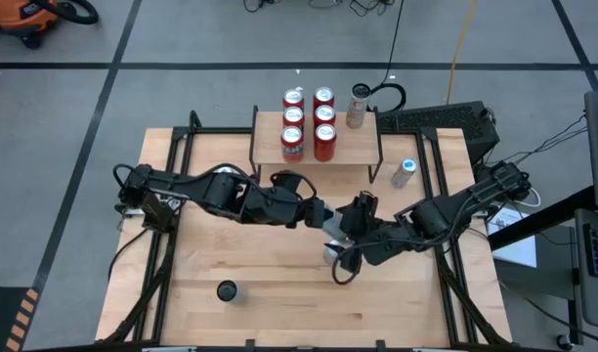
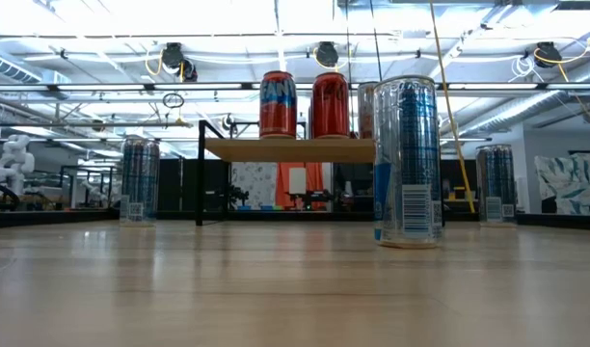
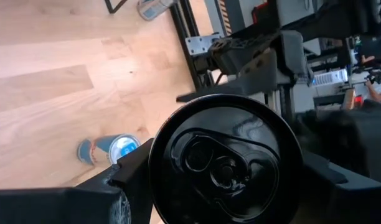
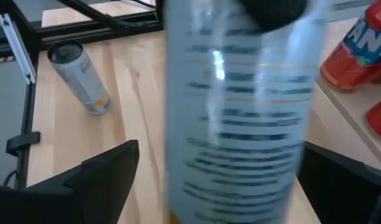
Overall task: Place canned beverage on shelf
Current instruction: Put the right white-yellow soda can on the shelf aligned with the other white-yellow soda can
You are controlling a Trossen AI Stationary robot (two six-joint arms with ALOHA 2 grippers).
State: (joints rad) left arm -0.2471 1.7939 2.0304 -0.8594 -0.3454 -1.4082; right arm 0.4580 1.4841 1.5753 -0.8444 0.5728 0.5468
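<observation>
The left end effector (image 1: pixel 320 214) sits near the middle of the tabletop (image 1: pixel 270 284), its fingers (image 3: pixel 125 171) pinching a can (image 3: pixel 225 158) by the sides just below the black top; the can is held high above the tabletop, well in front of the shelf (image 1: pixel 350 147). The right end effector (image 1: pixel 350 227) is close against the left one at the same can, its fingers (image 4: pixel 106 168) spread wide on either side of the can body without pressing it. In the low view another can (image 2: pixel 407 162) stands on the wood, nearer the camera than the shelf and off its right end. The shelf stands at the far edge of the tabletop and carries six red cans (image 1: pixel 309 122) in two rows over its left part, with its right part mostly bare. A grey can (image 1: pixel 358 106) stands at the shelf's far right corner. A blue-topped can (image 1: pixel 405 172) stands on the tabletop right of the shelf, and a dark-topped can (image 1: pixel 226 290) stands alone near the front left.
</observation>
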